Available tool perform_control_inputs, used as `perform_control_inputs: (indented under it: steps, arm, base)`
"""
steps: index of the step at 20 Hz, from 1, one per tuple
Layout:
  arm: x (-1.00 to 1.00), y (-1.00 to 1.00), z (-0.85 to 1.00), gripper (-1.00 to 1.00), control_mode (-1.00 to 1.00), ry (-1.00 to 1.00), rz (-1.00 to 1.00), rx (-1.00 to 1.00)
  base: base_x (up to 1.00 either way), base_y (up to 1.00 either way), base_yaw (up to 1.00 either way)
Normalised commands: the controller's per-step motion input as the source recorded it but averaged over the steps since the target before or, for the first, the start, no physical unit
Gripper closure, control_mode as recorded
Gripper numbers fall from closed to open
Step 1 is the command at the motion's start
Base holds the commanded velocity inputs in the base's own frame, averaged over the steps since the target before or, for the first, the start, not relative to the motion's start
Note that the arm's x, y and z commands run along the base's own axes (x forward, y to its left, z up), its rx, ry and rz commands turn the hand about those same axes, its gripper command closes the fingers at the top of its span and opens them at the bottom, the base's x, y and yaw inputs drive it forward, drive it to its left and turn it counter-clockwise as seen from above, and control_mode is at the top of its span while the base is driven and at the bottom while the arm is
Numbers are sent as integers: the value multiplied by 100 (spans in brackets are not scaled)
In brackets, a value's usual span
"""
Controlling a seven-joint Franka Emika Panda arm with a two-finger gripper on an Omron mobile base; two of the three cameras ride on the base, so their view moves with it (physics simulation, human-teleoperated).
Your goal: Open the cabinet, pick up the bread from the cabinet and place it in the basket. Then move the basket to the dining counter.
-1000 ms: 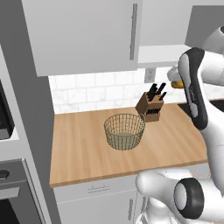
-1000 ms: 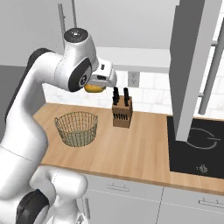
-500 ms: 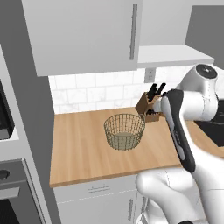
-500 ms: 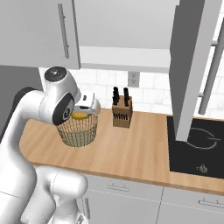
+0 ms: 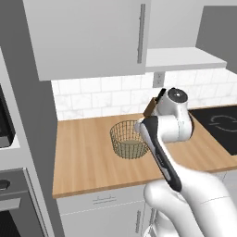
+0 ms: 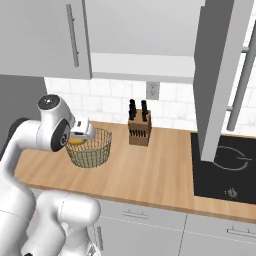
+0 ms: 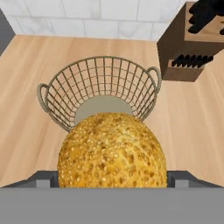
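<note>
Tool (image 6: 84, 134) holds the small round golden sesame-speckled bun (image 7: 113, 151), jaws spread wide around it; in the hand view the bun sits between the two dark finger tips, the tips (image 7: 43, 179) showing at 9 and 3 o'clock of it. In the right base view the bun (image 6: 75, 141) shows as an orange patch at the tool, at the 9 o'clock rim of the round tan-gold wire mesh basket (image 6: 92, 149).

Hand view: basket (image 7: 100, 94) lies just past the bun at 12 o'clock, beige base bare, two small loop handles at 3 and 9 o'clock. Bun overlaps the near rim; whether it touches the wire can't be told.

Basket (image 5: 129, 140) stands mid-depth on the light wooden desk (image 5: 83, 152) backed by white tiles. Brown wooden knife block with black handles (image 6: 139, 126) stands near the basket at 2 o'clock, apart from it.

No readable writing or brands anywhere.

Room: bare desk at 9 and 6 o'clock of the basket up to the front edge. Black cooktop (image 6: 225, 170) takes the desk's 3 o'clock end. Light grey wall cabinet door with vertical bar handle (image 6: 45, 35) hangs overhead at 12 o'clock; open grey door (image 6: 217, 75) hangs over the cooktop edge.
</note>
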Motion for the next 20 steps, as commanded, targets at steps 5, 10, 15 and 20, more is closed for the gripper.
perform_control_inputs:
  steps: [5,10,15,20]
  arm:
    - [53,24,-19,100,-100,7,0,0]
    - [59,0,-12,100,-100,9,0,0]
    - [60,2,-37,100,-100,14,0,0]
    - [53,10,-53,100,-100,6,0,0]
  base:
    - [0,0,0]
    - [0,0,0]
    - [0,0,0]
    - [0,0,0]
